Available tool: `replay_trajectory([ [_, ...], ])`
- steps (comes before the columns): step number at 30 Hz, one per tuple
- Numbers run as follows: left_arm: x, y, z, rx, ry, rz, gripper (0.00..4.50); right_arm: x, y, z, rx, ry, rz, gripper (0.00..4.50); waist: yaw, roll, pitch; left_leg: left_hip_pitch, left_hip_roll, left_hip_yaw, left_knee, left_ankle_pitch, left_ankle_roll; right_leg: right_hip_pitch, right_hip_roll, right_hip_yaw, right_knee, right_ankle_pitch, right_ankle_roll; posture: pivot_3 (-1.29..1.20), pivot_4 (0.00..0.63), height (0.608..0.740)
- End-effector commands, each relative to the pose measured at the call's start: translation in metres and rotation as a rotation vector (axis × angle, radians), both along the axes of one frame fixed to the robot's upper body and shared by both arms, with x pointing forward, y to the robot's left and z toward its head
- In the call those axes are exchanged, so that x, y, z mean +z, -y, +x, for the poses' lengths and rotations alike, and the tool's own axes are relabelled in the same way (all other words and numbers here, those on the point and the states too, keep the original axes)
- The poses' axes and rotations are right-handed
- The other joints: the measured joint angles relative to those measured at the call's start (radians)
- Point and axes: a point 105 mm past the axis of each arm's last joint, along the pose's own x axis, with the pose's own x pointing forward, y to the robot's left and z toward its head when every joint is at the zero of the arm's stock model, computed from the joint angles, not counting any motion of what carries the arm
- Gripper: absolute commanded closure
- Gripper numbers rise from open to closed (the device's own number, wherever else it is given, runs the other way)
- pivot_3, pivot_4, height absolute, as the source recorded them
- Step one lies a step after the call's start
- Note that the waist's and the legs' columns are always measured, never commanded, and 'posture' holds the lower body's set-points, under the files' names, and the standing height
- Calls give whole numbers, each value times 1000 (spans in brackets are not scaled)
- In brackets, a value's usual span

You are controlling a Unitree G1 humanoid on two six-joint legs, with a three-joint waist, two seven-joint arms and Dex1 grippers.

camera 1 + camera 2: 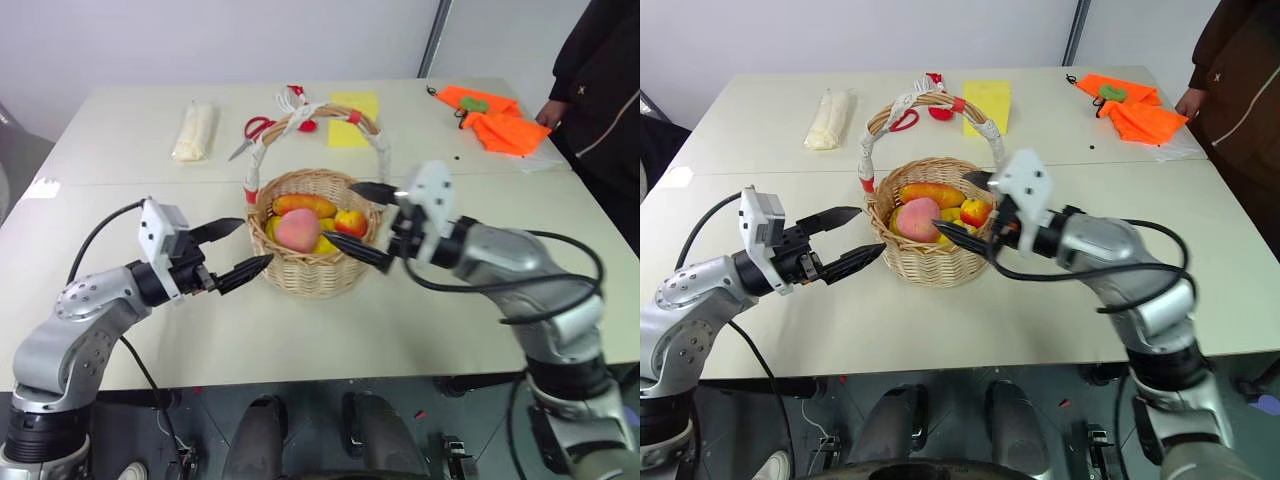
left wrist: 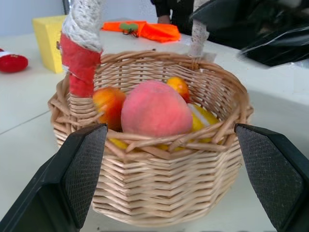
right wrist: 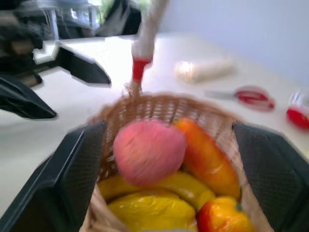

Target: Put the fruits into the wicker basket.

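Observation:
The wicker basket (image 1: 300, 272) stands mid-table, its tall handle wrapped in white cloth and red bands. Inside lie the fruits: a pink peach (image 1: 298, 230), an orange mango-like one (image 1: 305, 205), a red-yellow one (image 1: 350, 222) and yellow ones (image 3: 154, 208) underneath. My left gripper (image 1: 252, 244) is open just left of the basket, pointing at its wall, holding nothing. My right gripper (image 1: 338, 212) is open over the basket's right rim, its fingers (image 3: 82, 164) wide apart above the fruits and empty.
Behind the basket lie red-handled scissors (image 1: 255, 128), a yellow block (image 1: 352, 118), a small red thing (image 1: 297, 98) and a white wrapped roll (image 1: 195, 130). An orange cloth (image 1: 490, 120) lies at the far right, beside a standing person (image 1: 600, 90).

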Motion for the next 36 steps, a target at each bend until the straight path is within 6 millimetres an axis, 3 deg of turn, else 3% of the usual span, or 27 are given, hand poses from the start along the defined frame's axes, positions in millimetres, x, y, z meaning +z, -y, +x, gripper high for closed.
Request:
replay_trajectory([
  [1,13,1,-4,-12,55,-6,0,16,19,-12,18,26,49,136,-1,0,0,0,0,0,0,0,0,0,0,0,0,0,0,0,150,740],
  [5,13,6,-2,-43,51,-15,0,10,41,12,-150,6,64,136,-6,0,0,2,2,1,0,0,0,0,3,1,1,1,-2,0,150,740],
  [12,16,9,2,-56,60,-20,0,4,25,47,-270,-38,208,136,-6,0,0,2,3,0,-1,0,0,-1,5,1,2,2,-3,0,150,740],
  [14,15,10,0,-57,59,-18,0,1,21,56,-304,-56,238,634,-6,0,0,1,3,0,-1,0,0,-1,5,1,2,2,-2,0,150,740],
  [16,15,10,-1,-55,58,-17,0,4,20,59,-309,-70,287,1436,-2,0,0,1,3,0,-1,0,0,-1,5,1,1,1,-2,0,150,740],
  [21,14,8,-3,-49,56,-19,0,13,25,56,-309,-59,313,4063,-3,0,0,1,3,1,0,0,0,-1,4,1,1,1,-2,0,150,740],
  [22,13,8,-4,-48,55,-19,0,14,27,55,-314,-53,313,4450,-3,0,0,1,3,1,0,0,0,-1,4,1,1,1,-2,0,150,740],
  [23,13,9,-4,-48,54,-19,0,16,31,55,-325,-44,318,4450,-3,0,0,1,3,1,0,0,0,-1,4,1,1,1,-2,0,150,740],
  [25,13,9,-3,-48,53,-21,0,24,47,53,-361,5,326,4450,-3,0,0,1,3,1,-1,0,0,-1,5,1,1,1,-2,0,150,740],
  [29,12,10,-2,-56,48,-23,0,45,111,59,-577,122,371,4450,1,1,0,1,3,1,0,0,0,-1,4,1,1,1,-2,0,150,740],
  [33,12,13,1,-72,48,-25,0,49,169,72,-862,193,324,4450,-2,1,0,1,2,1,0,0,0,-1,4,1,0,1,-2,0,150,740],
  [36,13,19,4,-94,52,-33,0,43,200,81,-1026,202,292,4450,-7,1,0,1,2,2,0,0,0,-1,4,2,1,1,-2,0,150,740],
])
